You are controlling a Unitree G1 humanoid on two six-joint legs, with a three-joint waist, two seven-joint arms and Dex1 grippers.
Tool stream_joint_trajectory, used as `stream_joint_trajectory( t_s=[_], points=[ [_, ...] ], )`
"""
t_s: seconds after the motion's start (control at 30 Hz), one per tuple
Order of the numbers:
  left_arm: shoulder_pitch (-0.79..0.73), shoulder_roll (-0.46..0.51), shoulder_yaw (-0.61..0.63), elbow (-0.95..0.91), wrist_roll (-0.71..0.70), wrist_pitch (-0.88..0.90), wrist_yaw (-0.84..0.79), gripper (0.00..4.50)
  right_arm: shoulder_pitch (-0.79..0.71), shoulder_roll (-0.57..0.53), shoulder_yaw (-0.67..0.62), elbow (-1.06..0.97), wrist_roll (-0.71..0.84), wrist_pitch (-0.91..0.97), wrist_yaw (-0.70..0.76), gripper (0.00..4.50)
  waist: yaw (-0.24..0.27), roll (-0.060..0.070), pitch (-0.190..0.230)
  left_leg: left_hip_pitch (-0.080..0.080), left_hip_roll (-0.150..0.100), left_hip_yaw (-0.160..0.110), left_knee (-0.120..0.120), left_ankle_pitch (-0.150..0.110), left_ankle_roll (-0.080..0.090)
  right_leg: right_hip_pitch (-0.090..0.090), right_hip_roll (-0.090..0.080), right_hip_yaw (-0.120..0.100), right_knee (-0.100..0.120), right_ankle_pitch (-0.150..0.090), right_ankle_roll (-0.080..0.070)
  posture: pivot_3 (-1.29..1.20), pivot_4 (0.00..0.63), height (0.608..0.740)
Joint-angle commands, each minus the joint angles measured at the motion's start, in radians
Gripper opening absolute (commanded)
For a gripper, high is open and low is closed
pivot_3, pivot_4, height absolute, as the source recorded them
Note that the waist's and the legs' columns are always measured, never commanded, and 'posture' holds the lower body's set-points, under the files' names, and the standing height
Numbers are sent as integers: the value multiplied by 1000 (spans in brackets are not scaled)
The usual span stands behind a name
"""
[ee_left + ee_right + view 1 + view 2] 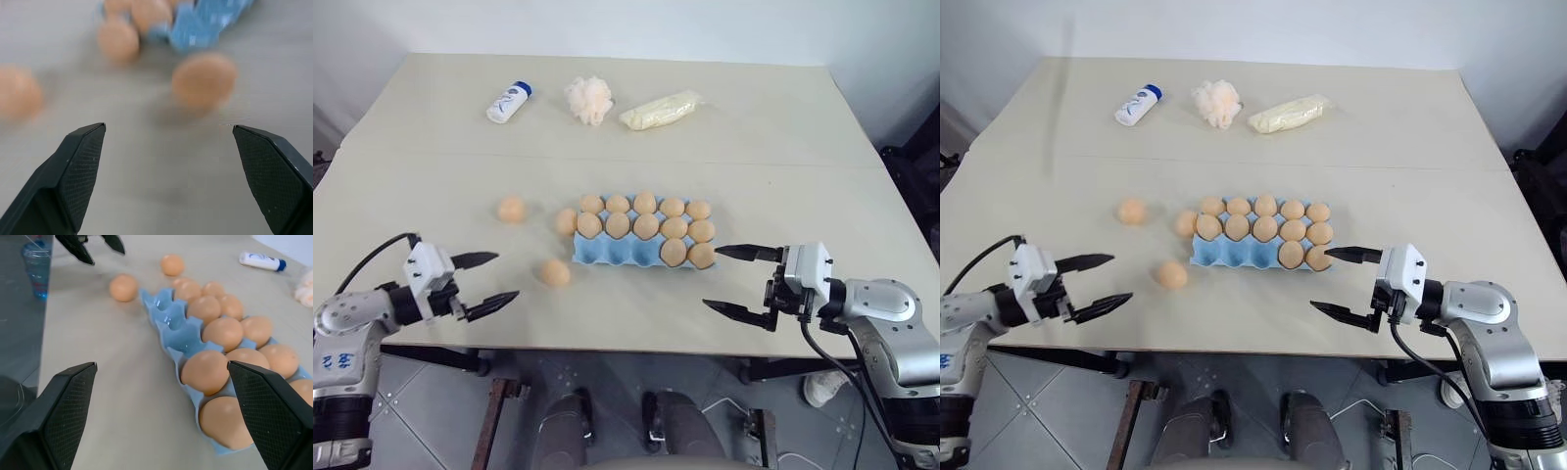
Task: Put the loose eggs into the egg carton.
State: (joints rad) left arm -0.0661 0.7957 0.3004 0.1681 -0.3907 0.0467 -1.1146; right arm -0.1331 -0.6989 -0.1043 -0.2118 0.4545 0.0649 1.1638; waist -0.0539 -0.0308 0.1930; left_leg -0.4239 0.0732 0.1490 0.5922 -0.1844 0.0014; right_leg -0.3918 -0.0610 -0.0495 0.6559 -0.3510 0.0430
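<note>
Egg carton (607,252) sits mid-surface, twelve cups filled; three front-row cups at its left end stand empty. Three loose eggs (555,272) left: one touching its left edge, two farther left. My left pincer (491,281) and right pincer (741,284) both gape wide, empty.

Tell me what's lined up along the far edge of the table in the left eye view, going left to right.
White bottle with a blue cap → fluffy cream puff ball → cream plastic-wrapped packet.
</note>
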Motion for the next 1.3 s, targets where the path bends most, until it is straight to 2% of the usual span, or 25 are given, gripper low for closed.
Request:
stream_joint_trajectory(
  t_s=[0.03, 0.2, 0.3, 0.4, 0.5, 0.63, 0.8, 0.9, 1.03, 1.07, 1.1, 1.3],
  points=[
    [37, 29, 59, 4, -19, -13, -12, 4441, -24, 7, -26, 38, 10, -59, 12, 4489, -1, 0, 0, 0, 0, 0, 0, 0, 0, 0, 0, 0, 0, 0, 0, 0, 150, 740],
    [57, 2, 66, -55, -33, -5, 12, 4441, -24, 18, -3, 66, 3, -83, 16, 4489, 1, 0, 0, 0, -1, 0, -2, -1, -1, 0, -3, 0, -3, -5, -10, 0, 150, 740],
    [45, -29, 40, -117, -41, 16, 38, 4441, -19, 20, 4, 67, -5, -93, 14, 4489, 0, 0, 0, 0, -1, 0, -4, -1, -1, 0, -3, 0, -4, -4, -9, 0, 150, 740],
    [21, -77, -28, -213, -39, 67, 81, 4441, -22, 17, 8, 67, -20, -100, 2, 4489, 1, 0, 0, 0, -1, 0, -5, 0, -1, 0, -3, 0, -4, 0, -2, 0, 150, 740],
    [-2, -110, -88, -233, -27, 94, 90, 4441, -25, 12, 10, 64, -40, -113, -9, 4489, -1, 0, 0, 0, -1, 0, -4, 0, -1, 0, -1, 0, -3, 0, -2, 0, 150, 740],
    [-97, -182, -196, -149, 51, 57, 121, 4441, -36, 5, 15, 30, -39, -87, -17, 4489, 2, 0, 0, 0, -1, 0, -1, 0, 0, 0, -1, 0, -1, 0, -1, 0, 150, 740],
    [-161, -236, -243, -45, 111, 2, 169, 4441, -18, 7, 11, -6, -32, -62, -39, 4489, 2, 0, 0, 0, -1, 0, 0, 0, 0, 1, 0, 0, -1, 1, 0, 0, 150, 740],
    [-171, -253, -250, -19, 123, -26, 178, 3826, 5, 8, 6, -26, -32, -55, -51, 4500, 6, 0, 0, 0, -1, 0, 0, 1, 1, 1, 0, 0, -1, 1, 0, 0, 150, 740],
    [-169, -260, -235, -11, 112, -33, 192, 2548, 23, 13, 3, -27, -35, -57, -68, 4500, 7, 0, 0, 0, -1, 0, 0, 1, 2, 1, 0, 0, -1, 1, 1, 0, 150, 740],
    [-165, -259, -232, -16, 105, -32, 189, 2350, 26, 14, 4, -26, -36, -60, -71, 4500, 7, 0, 0, 0, -1, 0, 0, 1, 1, 1, 0, 0, -1, 1, 1, 0, 150, 740],
    [-157, -254, -225, -30, 95, -28, 184, 2220, 30, 16, 4, -27, -36, -60, -75, 4500, 7, 0, 0, 0, -1, 0, 1, 1, 1, 1, 0, 0, -1, 1, 1, 0, 150, 740],
    [-114, -201, -144, -168, -22, 18, 122, 2220, 61, 13, 0, -28, -36, -63, -87, 4500, 6, 0, 0, 0, 0, 0, 1, 1, 1, 1, 0, 0, 0, 1, 1, 0, 150, 740]
  ],
)
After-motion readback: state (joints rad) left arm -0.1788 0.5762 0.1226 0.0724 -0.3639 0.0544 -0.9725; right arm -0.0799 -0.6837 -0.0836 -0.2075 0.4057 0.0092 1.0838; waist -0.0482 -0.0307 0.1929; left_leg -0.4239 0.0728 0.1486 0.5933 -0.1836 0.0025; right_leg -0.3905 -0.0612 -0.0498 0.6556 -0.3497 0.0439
